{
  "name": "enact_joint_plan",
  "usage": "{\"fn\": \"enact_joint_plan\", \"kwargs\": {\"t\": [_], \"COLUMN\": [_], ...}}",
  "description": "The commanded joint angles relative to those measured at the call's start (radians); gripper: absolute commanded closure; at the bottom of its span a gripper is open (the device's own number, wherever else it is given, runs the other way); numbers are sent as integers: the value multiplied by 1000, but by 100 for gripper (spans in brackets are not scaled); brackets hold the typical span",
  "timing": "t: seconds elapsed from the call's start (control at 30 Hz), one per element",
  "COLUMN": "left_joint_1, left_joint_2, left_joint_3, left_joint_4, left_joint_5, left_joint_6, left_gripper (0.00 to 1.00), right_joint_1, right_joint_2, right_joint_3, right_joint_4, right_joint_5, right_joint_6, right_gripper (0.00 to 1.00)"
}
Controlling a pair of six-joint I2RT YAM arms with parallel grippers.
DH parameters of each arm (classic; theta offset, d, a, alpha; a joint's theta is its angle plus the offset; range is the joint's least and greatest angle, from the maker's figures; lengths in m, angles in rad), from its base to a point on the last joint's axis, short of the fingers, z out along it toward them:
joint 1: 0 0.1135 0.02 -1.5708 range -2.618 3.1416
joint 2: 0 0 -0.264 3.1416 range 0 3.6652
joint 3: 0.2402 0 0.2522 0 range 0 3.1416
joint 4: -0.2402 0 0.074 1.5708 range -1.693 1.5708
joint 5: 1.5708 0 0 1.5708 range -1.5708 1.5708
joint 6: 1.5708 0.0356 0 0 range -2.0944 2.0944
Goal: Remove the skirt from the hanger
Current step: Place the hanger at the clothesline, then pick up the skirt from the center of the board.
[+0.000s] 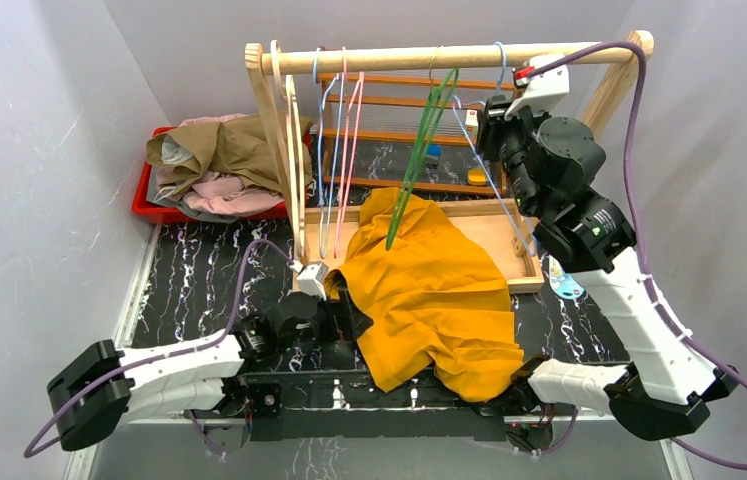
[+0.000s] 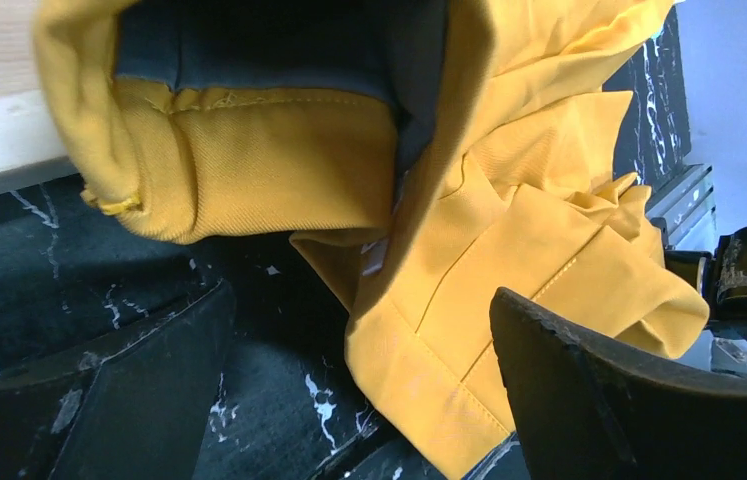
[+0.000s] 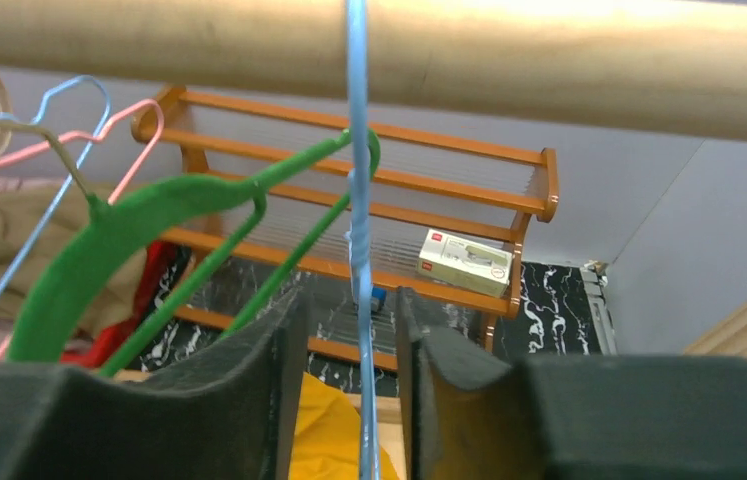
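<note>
The yellow skirt (image 1: 429,290) lies crumpled on the black marbled table, its top edge over the wooden tray (image 1: 514,262). A green hanger (image 1: 419,150) hangs from the wooden rail (image 1: 429,58) with its lower end at the skirt's top. My right gripper (image 1: 491,118) is up at the rail. In the right wrist view its jaws (image 3: 349,330) stand open on either side of a blue wire hanger (image 3: 357,200) without touching it. My left gripper (image 2: 364,390) is low on the table, open wide, with the skirt's hem (image 2: 449,370) lying between its fingers.
Pink and blue wire hangers (image 1: 339,150) hang at the rail's left. An orange slatted rack (image 1: 399,100) stands behind, with a white box (image 3: 464,262) on it. A red bin (image 1: 144,205) holding heaped clothes (image 1: 219,160) sits at the back left.
</note>
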Motion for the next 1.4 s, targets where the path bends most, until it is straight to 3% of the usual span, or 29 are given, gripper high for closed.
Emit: {"fn": "enact_joint_plan", "kwargs": {"t": [0.0,0.1,0.23,0.33,0.4,0.53,0.6,0.63,0.67,0.7,0.77,0.83,0.87,0.9,1.0,1.03,1.13,1.23,1.37], "left_joint_1": [3,-5,-24,-36,-41,-50,-49,-51,-51,-50,-42,31,89,201,478,544,673,777,858], "left_joint_2": [84,170,333,465,553,670,660,524,283,138,-116,-358,-399,-393,-221,-210,-264,-350,-296], "left_joint_3": [-63,-114,-79,-77,-83,-116,-157,-202,-215,-202,-146,-115,-89,-56,75,78,76,102,237], "left_joint_4": [307,527,646,816,941,1197,1261,1209,916,769,327,105,5,-26,-34,-25,-65,-178,-352], "left_joint_5": [37,5,-49,-74,-76,-77,-60,-30,-39,-56,-162,-149,-110,19,435,483,543,516,438], "left_joint_6": [-50,-38,19,27,51,113,117,125,113,111,85,81,54,58,45,18,-46,-34,33], "left_gripper": [2,2,3,11,22,62,76,94,100,100,100,100,100,100,100,100,100,100,100], "right_joint_1": [-5,-5,-4,-4,-5,-4,-5,-6,-5,-5,-4,-4,-5,-5,-5,-5,-4,-5,-4], "right_joint_2": [-60,-79,-91,-113,-130,-160,-180,-197,-214,-223,-255,-266,-256,-244,-230,-234,-251,-264,-273], "right_joint_3": [-36,-57,-54,-61,-68,-51,-46,-53,-75,-85,-124,-134,-123,-114,-90,-90,-103,-111,-96], "right_joint_4": [13,24,11,2,0,-16,-17,-21,-10,0,44,63,51,40,21,24,43,55,44], "right_joint_5": [-54,-70,-99,-103,-86,-83,-98,-110,-86,-78,-68,-69,-79,-95,-160,-167,-167,-160,-185], "right_joint_6": [21,17,20,24,19,2,1,0,0,0,-9,-21,-27,-39,-49,-49,-54,-61,-76], "right_gripper": [49,38,28,21,20,20,20,19,17,16,15,12,8,2,2,2,2,2,2]}}
